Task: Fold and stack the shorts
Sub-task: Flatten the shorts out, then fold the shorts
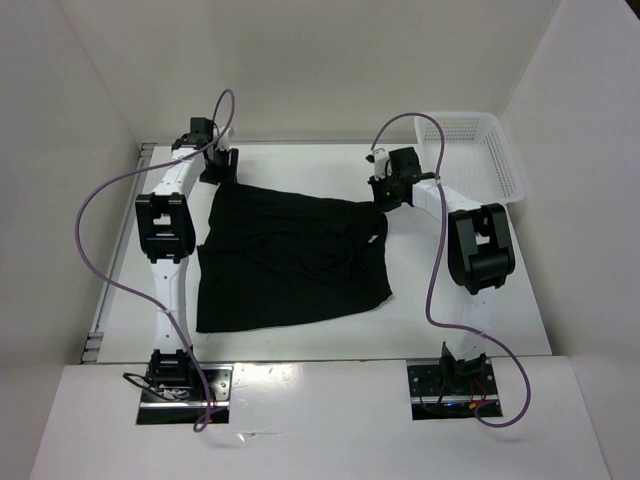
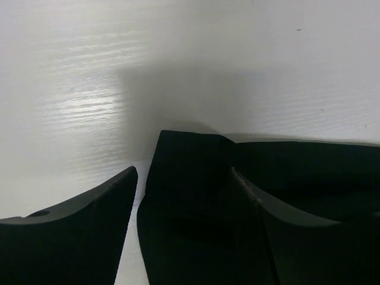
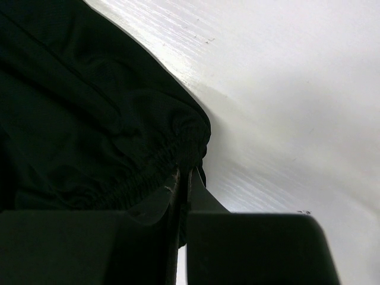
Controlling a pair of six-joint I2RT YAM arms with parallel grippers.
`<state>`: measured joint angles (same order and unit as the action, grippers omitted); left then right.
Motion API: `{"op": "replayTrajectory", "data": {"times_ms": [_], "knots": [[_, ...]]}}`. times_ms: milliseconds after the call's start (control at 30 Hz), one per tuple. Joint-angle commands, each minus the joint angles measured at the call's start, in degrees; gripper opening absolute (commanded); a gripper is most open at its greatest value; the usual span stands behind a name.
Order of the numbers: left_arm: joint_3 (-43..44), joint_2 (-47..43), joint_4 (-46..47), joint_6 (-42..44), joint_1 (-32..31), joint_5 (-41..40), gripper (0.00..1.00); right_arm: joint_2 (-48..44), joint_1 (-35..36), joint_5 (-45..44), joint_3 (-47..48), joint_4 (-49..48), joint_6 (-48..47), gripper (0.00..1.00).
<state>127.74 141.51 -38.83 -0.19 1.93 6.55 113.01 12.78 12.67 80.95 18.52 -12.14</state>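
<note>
The black shorts (image 1: 290, 255) lie spread out on the white table. My left gripper (image 1: 218, 172) is at their far left corner. In the left wrist view it (image 2: 182, 173) is open, and a corner of the shorts (image 2: 190, 178) lies between its spread fingers. My right gripper (image 1: 385, 195) is at the far right corner. In the right wrist view it (image 3: 183, 176) is shut on the gathered waistband edge of the shorts (image 3: 89, 119), with the cloth pinched between the jaws.
A white mesh basket (image 1: 505, 165) stands at the back right of the table, just beyond the right arm. White walls close in the table on the left, back and right. Purple cables hang off both arms.
</note>
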Motion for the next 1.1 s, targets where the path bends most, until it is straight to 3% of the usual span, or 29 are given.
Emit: {"op": "replayTrajectory", "data": {"times_ms": [0, 100, 167, 233, 333, 400, 533, 667, 700, 800, 900, 933, 1033, 1067], "knots": [[4.53, 1.92, -1.25, 0.19, 0.00, 1.63, 0.70, 0.98, 0.58, 0.08, 3.16, -0.59, -1.39, 0.01], [4.53, 2.45, -1.86, 0.19, 0.00, 1.63, 0.68, 0.98, 0.58, 0.08, 3.69, -0.07, -1.39, 0.01], [4.53, 2.98, -2.39, 0.19, -0.61, 1.63, 0.60, 0.98, 1.11, 0.08, 3.69, -0.07, -1.92, 0.01], [3.40, 2.98, -3.01, 0.19, -1.14, 0.92, 0.47, 0.98, 1.11, 0.08, 3.69, -0.07, -1.92, 0.01], [2.25, 2.46, -3.53, 0.19, -1.14, 1.80, 0.15, 0.98, 1.11, 0.08, 3.69, -0.07, -1.92, 0.01], [1.54, 2.45, -3.01, 0.19, -1.14, 1.28, 0.00, 0.98, 1.11, 0.08, 3.69, -0.07, -1.92, 0.01], [6.36, -0.09, -3.01, 0.19, -1.14, 0.75, 0.00, 0.98, 1.11, -6.14, 6.32, -2.08, -0.26, 0.00], [17.69, -2.29, -5.63, 0.19, -0.53, -0.48, 0.00, 0.46, 1.11, -8.97, 12.30, -3.41, 0.63, 0.00], [23.20, -2.29, -8.95, 0.19, -0.53, 0.21, 0.00, -0.15, 1.11, -8.97, 12.91, -3.41, -0.50, 0.00], [27.90, -5.35, -18.19, 0.19, 0.61, 3.54, 0.00, -2.70, 1.11, -6.61, 12.92, -1.39, -3.76, 0.00], [21.27, -12.62, -23.74, 0.19, 2.19, 8.11, 0.00, -7.44, 1.11, -3.97, 8.98, 0.71, -6.75, 0.00], [11.49, -15.45, -23.75, 0.19, 2.20, 9.18, 0.00, -10.06, 1.11, -2.83, 6.88, 1.51, -7.89, 0.00], [-6.92, -28.89, -21.04, 0.19, 1.24, 10.77, 0.00, -15.25, 1.11, 1.30, 2.39, 5.64, -15.69, 0.00], [-18.81, -35.89, -21.02, 0.19, 0.53, 10.77, 0.00, -16.58, 1.11, 1.31, 1.24, 6.52, -17.20, 0.00]]}}
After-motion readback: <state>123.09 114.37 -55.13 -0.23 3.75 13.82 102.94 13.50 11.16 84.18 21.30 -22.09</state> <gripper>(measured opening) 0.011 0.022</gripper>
